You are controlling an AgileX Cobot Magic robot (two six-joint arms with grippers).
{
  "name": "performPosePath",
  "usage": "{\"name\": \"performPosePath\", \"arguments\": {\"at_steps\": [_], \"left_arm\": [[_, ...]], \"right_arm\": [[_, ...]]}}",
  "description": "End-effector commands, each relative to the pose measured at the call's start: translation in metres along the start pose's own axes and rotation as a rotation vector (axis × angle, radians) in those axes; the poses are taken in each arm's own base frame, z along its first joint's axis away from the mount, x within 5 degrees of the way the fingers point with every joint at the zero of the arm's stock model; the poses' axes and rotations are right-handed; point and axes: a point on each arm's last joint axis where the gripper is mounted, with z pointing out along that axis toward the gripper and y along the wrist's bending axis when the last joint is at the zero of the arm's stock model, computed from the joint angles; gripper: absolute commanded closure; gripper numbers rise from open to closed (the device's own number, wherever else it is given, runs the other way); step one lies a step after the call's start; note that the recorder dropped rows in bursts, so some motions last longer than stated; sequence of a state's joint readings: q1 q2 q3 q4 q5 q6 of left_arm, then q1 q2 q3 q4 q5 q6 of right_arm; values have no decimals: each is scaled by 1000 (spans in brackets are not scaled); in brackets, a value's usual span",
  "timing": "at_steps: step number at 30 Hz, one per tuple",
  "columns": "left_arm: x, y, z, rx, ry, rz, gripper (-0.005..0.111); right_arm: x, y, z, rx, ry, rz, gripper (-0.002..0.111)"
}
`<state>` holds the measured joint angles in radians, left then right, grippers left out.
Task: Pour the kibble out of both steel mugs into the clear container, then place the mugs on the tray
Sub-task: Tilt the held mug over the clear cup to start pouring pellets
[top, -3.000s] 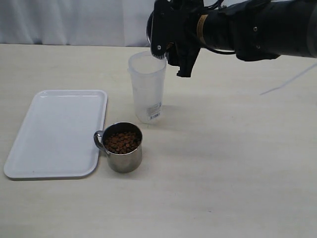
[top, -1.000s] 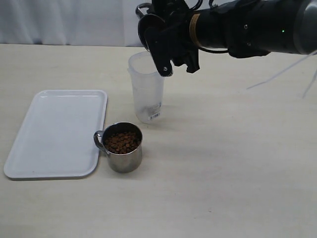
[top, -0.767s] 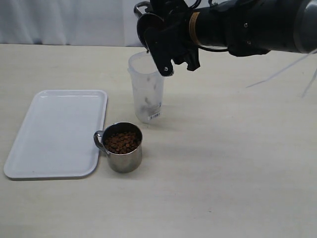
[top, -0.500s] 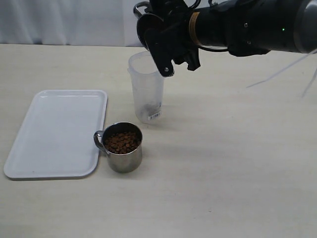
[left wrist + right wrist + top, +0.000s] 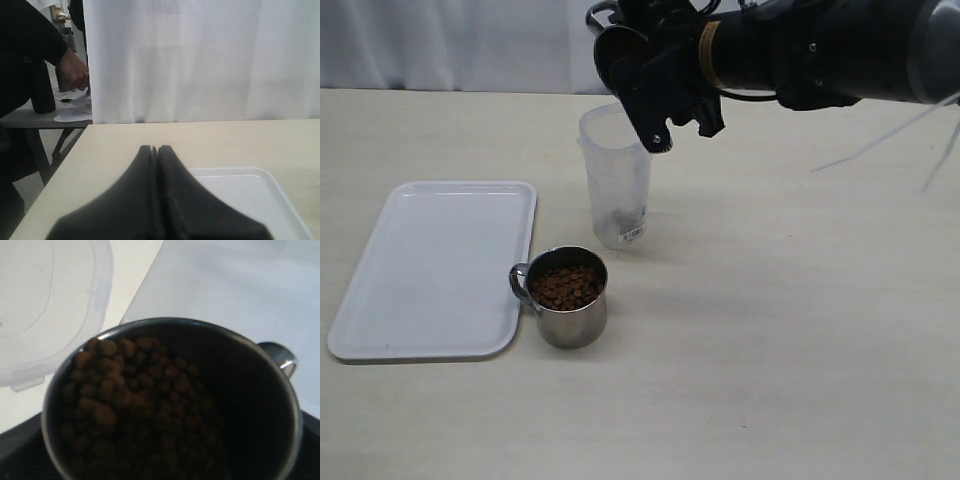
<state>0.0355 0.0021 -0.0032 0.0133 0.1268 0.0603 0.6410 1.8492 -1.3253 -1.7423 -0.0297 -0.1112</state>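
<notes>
My right gripper (image 5: 667, 102) is shut on a steel mug (image 5: 618, 52), held tilted above the rim of the clear container (image 5: 616, 175). In the right wrist view this mug (image 5: 280, 405) is still heaped with kibble (image 5: 135, 390), and the container's rim (image 5: 60, 315) lies just beyond its lip. No pellets rest at the container's bottom. A second steel mug (image 5: 569, 298), full of kibble (image 5: 566, 285), stands upright on the table beside the tray (image 5: 430, 270). The left gripper (image 5: 154, 149) is shut on nothing, well above the table near the tray (image 5: 245, 195).
A white curtain (image 5: 460, 40) hangs behind the table's far edge. In the left wrist view a person (image 5: 30, 55) stands at a dark side table (image 5: 45, 117) beyond the table's end.
The held mug has tipped slightly further over the container. No pellets have dropped in yet. The left gripper has not moved.
</notes>
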Motion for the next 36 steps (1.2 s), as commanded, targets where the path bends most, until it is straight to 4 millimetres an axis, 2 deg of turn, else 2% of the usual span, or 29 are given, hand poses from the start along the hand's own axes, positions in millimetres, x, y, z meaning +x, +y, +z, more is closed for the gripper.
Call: {"name": "performPosePath", "arguments": {"at_steps": [1, 32, 36], "left_arm": [[0, 0, 0, 2, -6, -4, 107], [1, 0, 0, 2, -4, -4, 107], [1, 0, 0, 2, -4, -4, 107]], "right_arm": [[1, -4, 3, 12, 4, -10, 104], [2, -4, 3, 10, 16, -78, 104], [-7, -8, 3, 12, 41, -98, 104]]}}
